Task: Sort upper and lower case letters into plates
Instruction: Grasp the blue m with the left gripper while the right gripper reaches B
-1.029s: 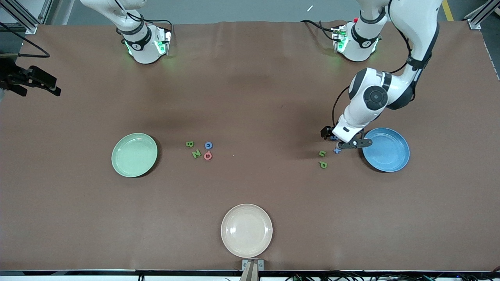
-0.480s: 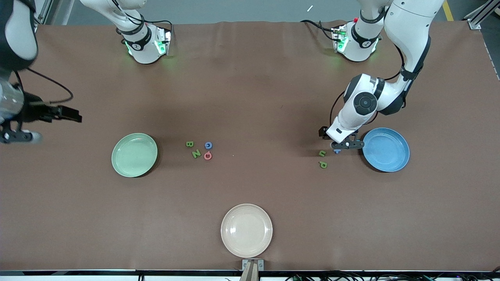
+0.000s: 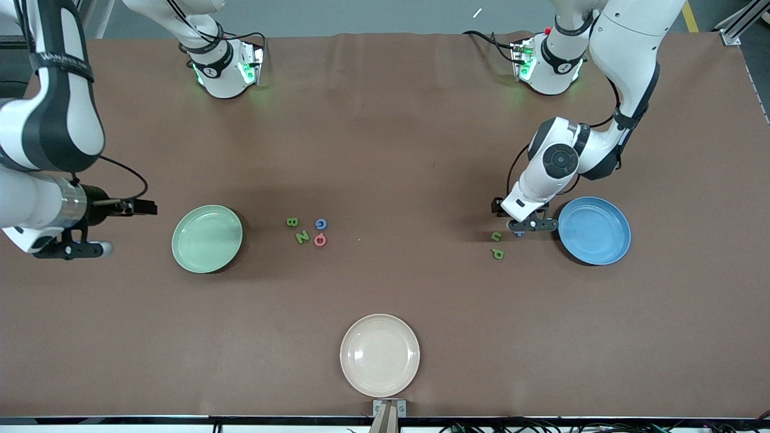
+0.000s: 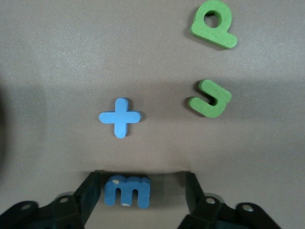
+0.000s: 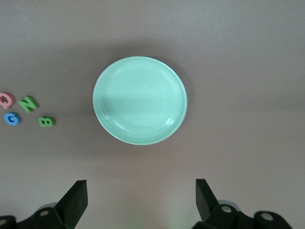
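Both the pale mint green plate (image 3: 207, 239) and the sky blue plate (image 3: 594, 230) hold nothing; all eight letters lie on the bench. Beside the blue plate, the left gripper (image 4: 141, 193) has its fingers around the small blue foam letter m (image 4: 127, 192), not clamped. The right gripper (image 5: 140, 195) hovers beside the green plate, fingers released.

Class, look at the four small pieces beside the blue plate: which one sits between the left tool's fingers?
The blue m. It alone lies between the left tool fingers; the blue plus, green u-shaped piece and green p lie clear of them.

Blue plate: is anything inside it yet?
Nothing shows inside the blue plate; its whole basin is visible. The left gripper is beside it, fingers around a blue m.
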Robot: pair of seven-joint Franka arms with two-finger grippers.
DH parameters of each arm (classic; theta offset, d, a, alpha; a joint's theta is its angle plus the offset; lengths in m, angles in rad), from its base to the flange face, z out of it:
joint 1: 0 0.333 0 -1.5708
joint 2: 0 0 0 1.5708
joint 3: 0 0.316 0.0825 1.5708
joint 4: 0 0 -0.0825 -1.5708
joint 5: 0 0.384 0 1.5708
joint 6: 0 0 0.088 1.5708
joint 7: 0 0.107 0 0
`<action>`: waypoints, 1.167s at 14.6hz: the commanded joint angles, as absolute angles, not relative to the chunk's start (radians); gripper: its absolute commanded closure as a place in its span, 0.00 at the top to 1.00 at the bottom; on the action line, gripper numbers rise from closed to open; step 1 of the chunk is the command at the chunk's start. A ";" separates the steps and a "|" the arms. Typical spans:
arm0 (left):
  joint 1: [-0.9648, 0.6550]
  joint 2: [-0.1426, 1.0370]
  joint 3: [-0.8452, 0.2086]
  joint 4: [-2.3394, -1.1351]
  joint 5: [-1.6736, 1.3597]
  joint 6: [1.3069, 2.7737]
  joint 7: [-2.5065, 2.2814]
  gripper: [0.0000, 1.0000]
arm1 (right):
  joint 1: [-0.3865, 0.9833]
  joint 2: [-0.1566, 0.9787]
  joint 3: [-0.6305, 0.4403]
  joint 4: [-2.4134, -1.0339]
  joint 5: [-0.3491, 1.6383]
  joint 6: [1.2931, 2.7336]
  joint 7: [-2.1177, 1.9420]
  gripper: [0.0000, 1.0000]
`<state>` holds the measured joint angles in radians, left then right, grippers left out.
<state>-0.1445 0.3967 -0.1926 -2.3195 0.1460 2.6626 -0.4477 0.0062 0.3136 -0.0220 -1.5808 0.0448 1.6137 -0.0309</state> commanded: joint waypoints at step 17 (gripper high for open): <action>-0.089 0.161 -0.198 -2.313 0.175 2.347 -0.399 0.17 | 0.319 0.296 -0.021 -2.140 0.135 2.399 0.337 0.99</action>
<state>-0.1272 0.2722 -0.1926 -2.2973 0.1553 2.4430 -0.4481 0.2829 0.3244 -0.0159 -2.0706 0.1209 2.3325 0.3102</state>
